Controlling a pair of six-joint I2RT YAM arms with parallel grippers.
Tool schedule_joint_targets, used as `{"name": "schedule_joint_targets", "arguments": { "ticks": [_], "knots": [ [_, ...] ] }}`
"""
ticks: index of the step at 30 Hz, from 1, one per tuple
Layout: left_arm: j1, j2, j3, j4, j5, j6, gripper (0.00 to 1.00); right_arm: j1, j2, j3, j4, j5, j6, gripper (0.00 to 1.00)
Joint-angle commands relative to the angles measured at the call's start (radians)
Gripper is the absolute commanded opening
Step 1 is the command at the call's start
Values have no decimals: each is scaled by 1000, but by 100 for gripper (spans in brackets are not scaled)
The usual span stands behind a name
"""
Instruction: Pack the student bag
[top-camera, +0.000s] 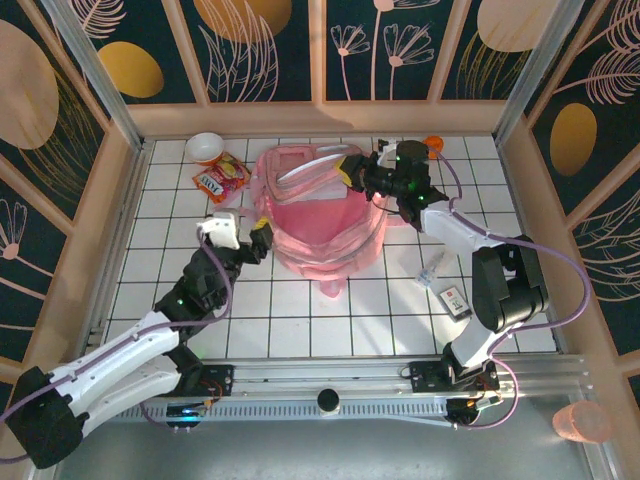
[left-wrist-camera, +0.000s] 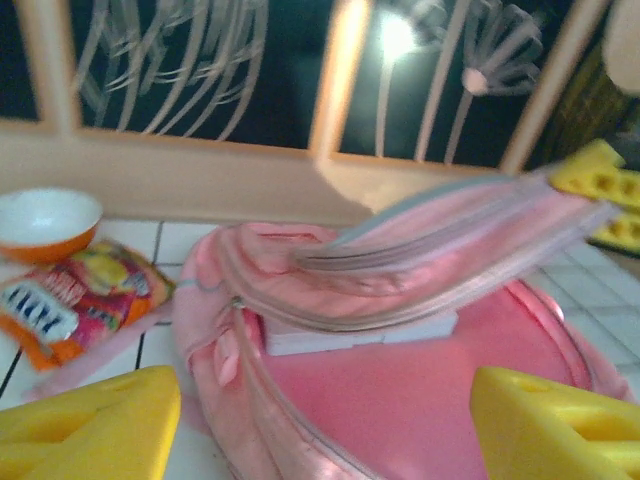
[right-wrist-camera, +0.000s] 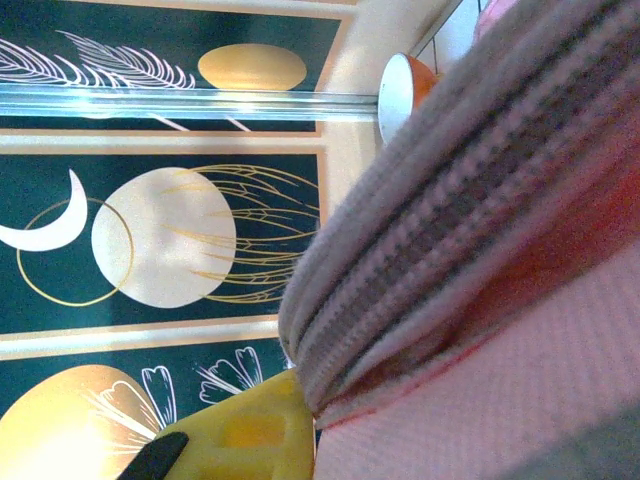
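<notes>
The student bag (top-camera: 322, 238), a large pink backpack, lies flat mid-table with its main compartment unzipped. My right gripper (top-camera: 356, 172) is shut on the bag's lid flap (left-wrist-camera: 450, 250) and holds it raised over the opening. In the right wrist view the flap's ribbed edge (right-wrist-camera: 470, 220) presses against my yellow finger (right-wrist-camera: 245, 430). A flat white item (left-wrist-camera: 365, 330) lies inside the bag under the flap. My left gripper (top-camera: 256, 240) hovers at the bag's left rim, open. Its yellow fingers (left-wrist-camera: 90, 425) stand wide apart with the open bag in view between them.
A white and orange bowl (top-camera: 205, 147) and a red snack packet (top-camera: 222, 179) sit left of the bag near the back wall. An orange object (top-camera: 433, 145) lies at the back right. A clear packet (top-camera: 435, 268) and a small card-like item (top-camera: 455, 300) lie right of the bag.
</notes>
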Motion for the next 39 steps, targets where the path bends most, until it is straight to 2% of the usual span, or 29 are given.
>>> {"name": "schedule_joint_targets", "arguments": {
  "ticks": [1,5,8,12,16,20,25,29,36,39],
  "knots": [
    [2,75,107,-70,237,370,77,-4,-44,11,36,-53,-18,0],
    [1,213,231,-187,393,571,78,-4,-58,10,14,-61,-30,0],
    [0,295,298,-200,402,673,80,-4,-69,9,-11,-65,-44,0],
    [2,382,353,-174,361,806,89,-5,-79,4,-32,-73,-54,1],
    [17,464,388,-115,305,835,97,-4,-86,1,-56,-76,-64,2],
    [54,516,431,-79,367,808,98,-4,-94,2,-79,-82,-77,2],
    [103,606,520,-117,446,824,98,-4,-98,5,-90,-94,-84,2],
    [129,681,593,-165,497,846,96,-4,-98,5,-93,-102,-86,2],
    [152,781,660,-170,475,863,81,-6,-105,13,-120,-120,-102,2],
    [152,797,680,-174,451,858,70,-6,-112,14,-130,-120,-112,3]
  ]
}}
